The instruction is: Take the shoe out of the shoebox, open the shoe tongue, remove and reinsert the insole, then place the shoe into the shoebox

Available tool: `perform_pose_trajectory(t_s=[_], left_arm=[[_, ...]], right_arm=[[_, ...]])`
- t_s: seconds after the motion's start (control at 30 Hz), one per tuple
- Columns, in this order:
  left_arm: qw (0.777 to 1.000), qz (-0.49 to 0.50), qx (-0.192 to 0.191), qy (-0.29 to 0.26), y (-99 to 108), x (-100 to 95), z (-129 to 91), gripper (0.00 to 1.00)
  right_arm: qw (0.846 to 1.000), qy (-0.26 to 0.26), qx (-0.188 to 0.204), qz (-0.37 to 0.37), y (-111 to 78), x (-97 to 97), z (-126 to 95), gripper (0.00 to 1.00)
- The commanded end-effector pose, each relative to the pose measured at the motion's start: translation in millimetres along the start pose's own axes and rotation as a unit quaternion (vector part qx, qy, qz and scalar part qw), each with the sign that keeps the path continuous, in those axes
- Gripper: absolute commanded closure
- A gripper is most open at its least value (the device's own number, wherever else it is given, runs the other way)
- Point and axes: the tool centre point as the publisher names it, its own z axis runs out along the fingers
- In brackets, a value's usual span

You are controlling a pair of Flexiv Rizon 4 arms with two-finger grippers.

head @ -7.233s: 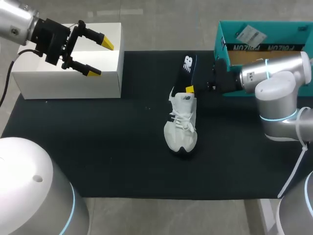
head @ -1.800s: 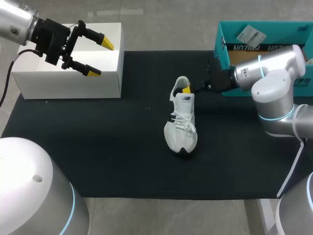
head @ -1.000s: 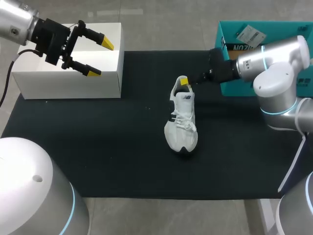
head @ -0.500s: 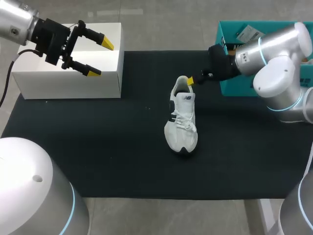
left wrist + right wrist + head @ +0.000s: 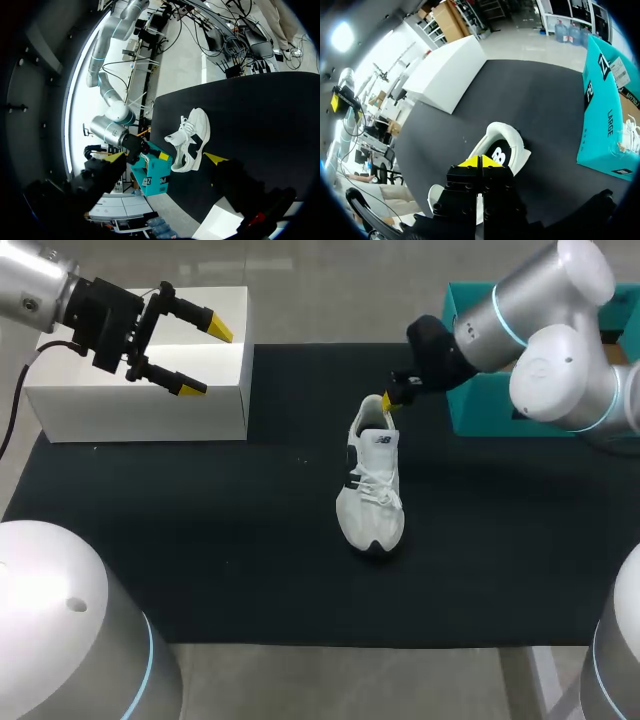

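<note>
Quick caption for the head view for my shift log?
Right hand, shut, at the heel of the white shoe on the black mat; left hand open over the white box.

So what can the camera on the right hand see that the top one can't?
Only the right wrist view looks into the shoe and shows the dark insole inside, just ahead of the right hand, whose yellow tips are pressed together. Only the head view shows the laces and, plainly, the left hand open over the white box. Both show the shoe, white box, teal shoebox and black mat.
</note>
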Motion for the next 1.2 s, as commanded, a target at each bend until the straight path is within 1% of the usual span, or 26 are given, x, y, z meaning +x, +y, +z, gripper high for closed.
perform_pose_trajectory(t_s=[0.03, 0.1, 0.13, 0.17, 0.2, 0.23, 0.3, 0.43, 0.53, 0.57, 0.8, 0.93, 1.07, 1.2], left_arm=[[1.0, 0.0, 0.001, 0.001, 0.5, -0.2, -0.2, 0.0], [1.0, 0.0, 0.001, 0.001, 0.5, -0.2, -0.2, 0.0], [1.0, 0.0, 0.001, 0.001, 0.5, -0.2, -0.2, 0.0], [1.0, 0.0, 0.001, 0.001, 0.5, -0.2, -0.2, 0.0], [1.0, 0.0, 0.001, 0.001, 0.5, -0.2, -0.2, 0.0], [1.0, 0.0, 0.001, 0.001, 0.5, -0.2, -0.2, 0.0], [1.0, 0.0, 0.001, 0.001, 0.5, -0.2, -0.2, 0.0], [1.0, 0.0, 0.001, 0.001, 0.5, -0.2, -0.2, 0.0], [1.0, 0.0, 0.001, 0.001, 0.5, -0.2, -0.2, 0.0], [1.0, 0.0, 0.001, 0.001, 0.5, -0.2, -0.2, 0.0], [1.0, 0.0, 0.001, 0.001, 0.5, -0.2, -0.2, 0.0], [1.0, 0.0, 0.001, 0.001, 0.5, -0.2, -0.2, 0.0], [1.0, 0.0, 0.001, 0.001, 0.5, -0.2, -0.2, 0.0], [1.0, 0.0, 0.001, 0.001, 0.5, -0.2, -0.2, 0.0]], right_arm=[[1.0, -0.012, 0.002, 0.001, 0.9, 1.6, 0.5, 1.0], [1.0, -0.012, 0.002, 0.001, 0.9, 1.6, 0.5, 1.0], [1.0, -0.02, 0.003, 0.005, 2.1, 1.5, 3.0, 1.0], [0.999, -0.026, -0.011, 0.019, 3.3, 2.6, 5.3, 1.0], [0.999, -0.042, -0.011, 0.027, 4.8, 3.4, 7.4, 1.0], [0.997, -0.069, -0.014, 0.032, 6.1, 4.5, 9.9, 1.0], [0.995, -0.088, -0.023, 0.041, 7.6, 6.5, 16.0, 1.0], [0.988, -0.141, -0.025, 0.061, 4.3, 4.0, 26.9, 1.0], [0.983, -0.166, -0.021, 0.072, 1.3, 1.3, 31.5, 1.0], [0.982, -0.176, -0.014, 0.072, 0.4, 0.6, 32.9, 1.0], [0.974, -0.201, 0.01, 0.099, -3.3, -4.6, 45.1, 1.0], [0.969, -0.219, 0.019, 0.11, -9.9, -13.6, 55.5, 1.0], [0.965, -0.23, 0.023, 0.123, -13.2, -22.1, 65.5, 1.0], [0.962, -0.24, 0.027, 0.123, -12.0, -26.1, 72.9, 1.0]])
